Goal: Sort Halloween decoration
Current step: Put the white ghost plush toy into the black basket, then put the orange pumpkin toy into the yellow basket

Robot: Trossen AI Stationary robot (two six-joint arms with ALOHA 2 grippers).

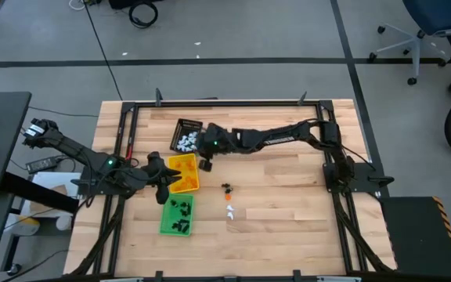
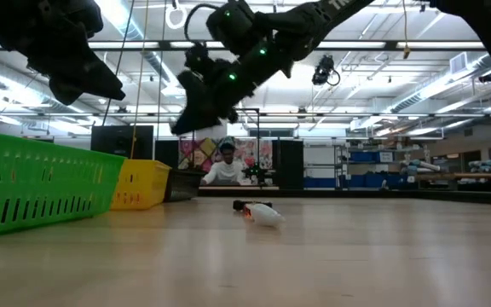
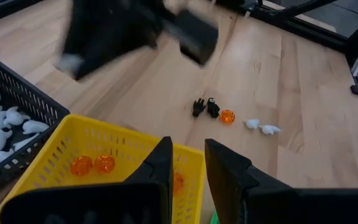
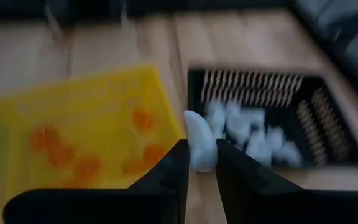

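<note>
I have a white trinket (image 4: 199, 148) pinched in the right end effector (image 4: 199, 163), which sits left of centre in the high view, near the black tray (image 1: 186, 135). The piece looks like light, hard moulded plastic, smooth and easy to squirt out of the fingers, so I judge a grip across its narrow body is the safe hold, as it is now.

The left end effector (image 3: 188, 163) hangs over the yellow tray (image 3: 50, 149) at lower left of centre in the high view, fingers narrowly apart and holding nothing.

The black tray holds a pile of white pieces (image 3: 2, 121). The yellow tray holds orange ones (image 3: 92, 165). The green tray (image 1: 177, 215), below the yellow, holds black ones (image 1: 181, 207).

Loose on the tabletop (image 1: 288, 188), near the middle of the frame, lie two black pieces (image 3: 205, 107), one orange piece (image 3: 227, 116) and two white ones (image 3: 261, 127), close together, not yet sorted.
</note>
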